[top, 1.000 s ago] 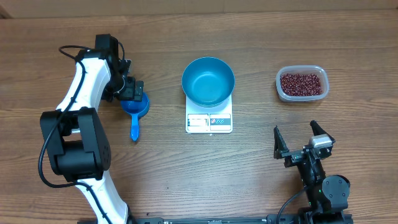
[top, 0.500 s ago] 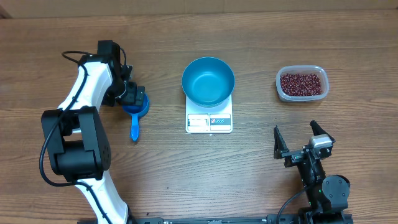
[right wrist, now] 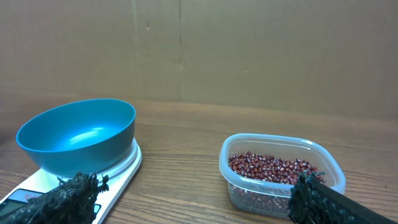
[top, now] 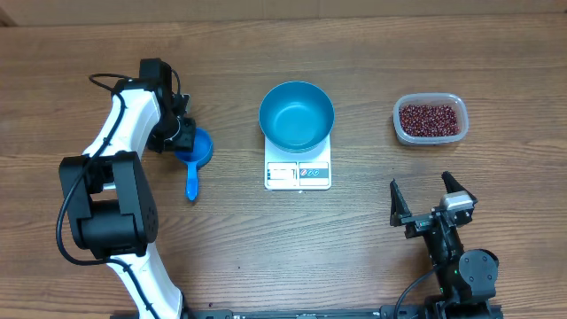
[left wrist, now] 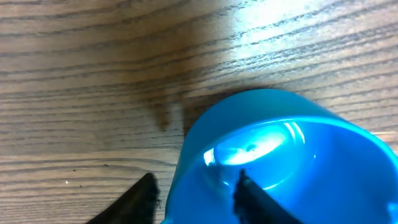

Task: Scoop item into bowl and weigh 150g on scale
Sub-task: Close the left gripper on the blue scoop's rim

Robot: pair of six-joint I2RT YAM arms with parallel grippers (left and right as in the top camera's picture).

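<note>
The blue scoop point(top: 197, 147) lies on the table left of the scale, handle toward the front. My left gripper point(top: 183, 135) is down at its cup. In the left wrist view the scoop's cup fills the lower right of the frame and the left gripper point(left wrist: 196, 190) straddles the cup wall, one finger inside and one outside, with a sliver of table between the outer finger and the wall. The empty blue bowl point(top: 297, 115) point(right wrist: 78, 134) sits on the white scale point(top: 298, 174) point(right wrist: 118, 171). The red-brown beans point(top: 430, 119) point(right wrist: 273, 168) fill a clear tub. My right gripper point(top: 420, 180) point(right wrist: 193, 193) stands open and empty.
The clear plastic tub point(top: 400, 133) point(right wrist: 280, 199) stands at the back right, about a hand's width right of the scale. A brown cardboard wall point(right wrist: 199, 50) runs behind the table. The right arm's base point(top: 469, 270) sits at the front right edge.
The left gripper's jaws have narrowed around the scoop's cup wall. The scoop's cup has shifted slightly. The right arm has not moved.
</note>
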